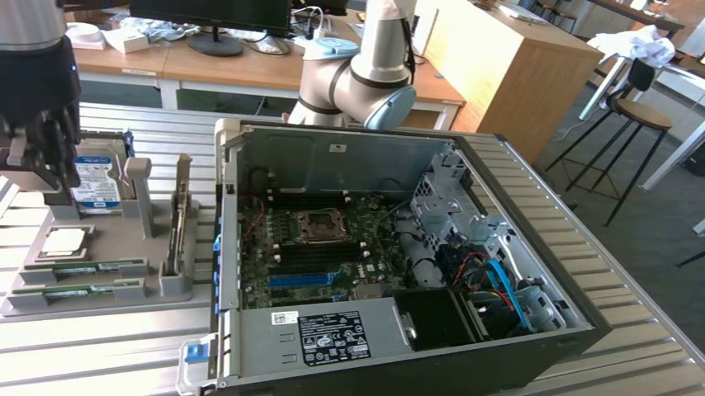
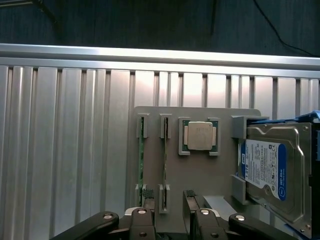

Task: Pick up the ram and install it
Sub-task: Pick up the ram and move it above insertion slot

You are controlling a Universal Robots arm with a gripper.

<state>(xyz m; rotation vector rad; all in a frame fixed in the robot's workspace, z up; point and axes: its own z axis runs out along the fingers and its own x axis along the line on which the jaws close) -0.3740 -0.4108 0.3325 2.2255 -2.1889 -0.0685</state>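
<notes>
Gripper [image 2: 169, 194]: hovering over the holder [image 2: 200, 175], jaws standing part open, gripping nothing.
Ram [image 2: 164, 160]: lying in a holder slot just beside the CPU [image 2: 199, 136], showing between the fingertips [image 2: 147, 192] in the wrist view.
Second stick [image 2: 141, 160]: lying in the next slot, away from the CPU.
Case [image 1: 330, 157]: lying open on the exterior view's right of the holder.
</notes>
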